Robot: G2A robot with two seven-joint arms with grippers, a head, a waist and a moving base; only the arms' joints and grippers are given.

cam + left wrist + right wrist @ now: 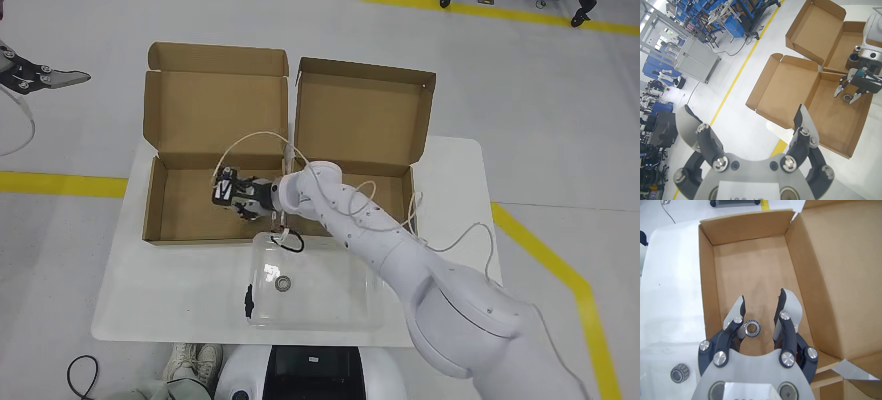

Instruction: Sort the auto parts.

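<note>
A small steel bearing [752, 328] lies on the floor of the left cardboard box [185, 215]. My right gripper [762, 294] hangs open just over it, fingers on either side, and the bearing sits close to one finger [738, 309]. The left wrist view shows the same bearing [847, 98] between the right gripper's [846, 97] spread tips. A second bearing [284, 283] rests in the clear plastic tray [340, 305]. My left gripper [743, 111] is open and holds nothing, off the table's side and above the floor.
A second open cardboard box [360, 115] stands to the right of the first, with a dark cylindrical sleeve [852, 61] in it. The tray sits at the white table's [150, 300] front edge. Both box lids stand up at the back.
</note>
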